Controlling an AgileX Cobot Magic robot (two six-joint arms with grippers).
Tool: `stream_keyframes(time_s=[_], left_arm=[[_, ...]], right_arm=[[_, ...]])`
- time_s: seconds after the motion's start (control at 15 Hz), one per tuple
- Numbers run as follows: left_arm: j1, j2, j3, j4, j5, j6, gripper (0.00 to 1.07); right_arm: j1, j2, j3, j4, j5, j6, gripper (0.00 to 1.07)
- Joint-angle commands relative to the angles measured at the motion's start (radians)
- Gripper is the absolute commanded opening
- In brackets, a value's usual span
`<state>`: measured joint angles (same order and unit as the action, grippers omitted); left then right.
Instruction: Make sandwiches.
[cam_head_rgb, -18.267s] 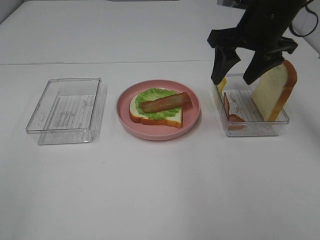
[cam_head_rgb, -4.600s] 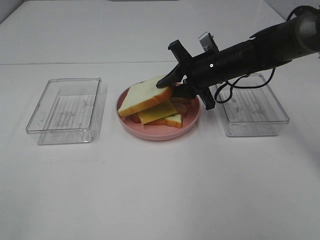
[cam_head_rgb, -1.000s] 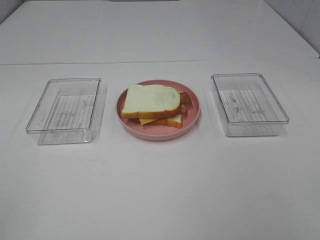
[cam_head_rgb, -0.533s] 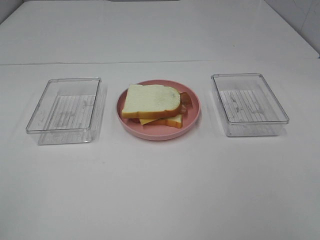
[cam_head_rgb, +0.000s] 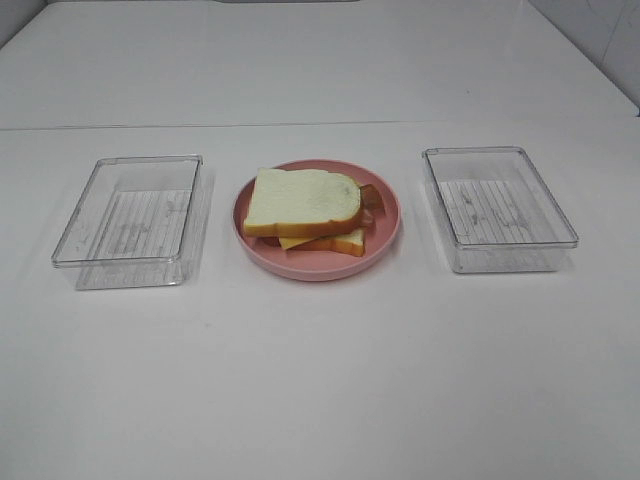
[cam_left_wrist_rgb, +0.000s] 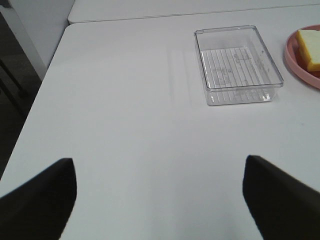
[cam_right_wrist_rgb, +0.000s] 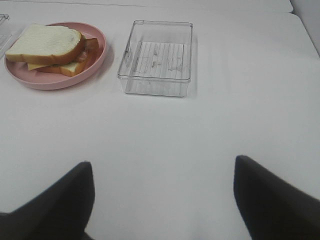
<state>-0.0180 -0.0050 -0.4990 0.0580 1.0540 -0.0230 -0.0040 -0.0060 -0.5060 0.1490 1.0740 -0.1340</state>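
A sandwich (cam_head_rgb: 303, 206) lies on the round pink plate (cam_head_rgb: 385, 232) at the table's middle: a white bread slice on top, yellow cheese and a bacon end showing under it, a second slice at the bottom. It also shows in the right wrist view (cam_right_wrist_rgb: 50, 47) and partly in the left wrist view (cam_left_wrist_rgb: 309, 48). The lettuce is hidden. My left gripper (cam_left_wrist_rgb: 160, 197) is open and empty over the table's left side. My right gripper (cam_right_wrist_rgb: 162, 195) is open and empty over the table's right side. Neither arm shows in the exterior high view.
An empty clear plastic tray (cam_head_rgb: 132, 218) stands left of the plate, also in the left wrist view (cam_left_wrist_rgb: 237, 65). Another empty clear tray (cam_head_rgb: 497, 207) stands right of it, also in the right wrist view (cam_right_wrist_rgb: 157, 56). The table's left edge (cam_left_wrist_rgb: 47, 75) is near.
The right arm laid the top bread slice on the stack and withdrew from the exterior view. The right tray is now empty. Nothing moved in the last second.
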Motion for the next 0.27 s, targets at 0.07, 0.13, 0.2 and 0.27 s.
stream_keyframes(time_s=[0.07, 0.13, 0.2, 0.27], left_arm=[[0.002, -0.022, 0.001, -0.022, -0.009, 0.000, 0.86], [0.002, -0.022, 0.001, -0.036, -0.009, 0.001, 0.86], [0.002, -0.022, 0.001, -0.043, -0.009, 0.007, 0.86], [0.002, -0.022, 0.001, -0.052, -0.009, 0.017, 0.86]], right_arm=[[-0.008, -0.014, 0.000, 0.001, -0.008, -0.007, 0.74], [-0.008, -0.014, 0.000, 0.001, -0.008, -0.007, 0.74], [-0.008, -0.014, 0.000, 0.001, -0.008, -0.007, 0.74], [-0.008, -0.014, 0.000, 0.001, -0.008, -0.007, 0.74]])
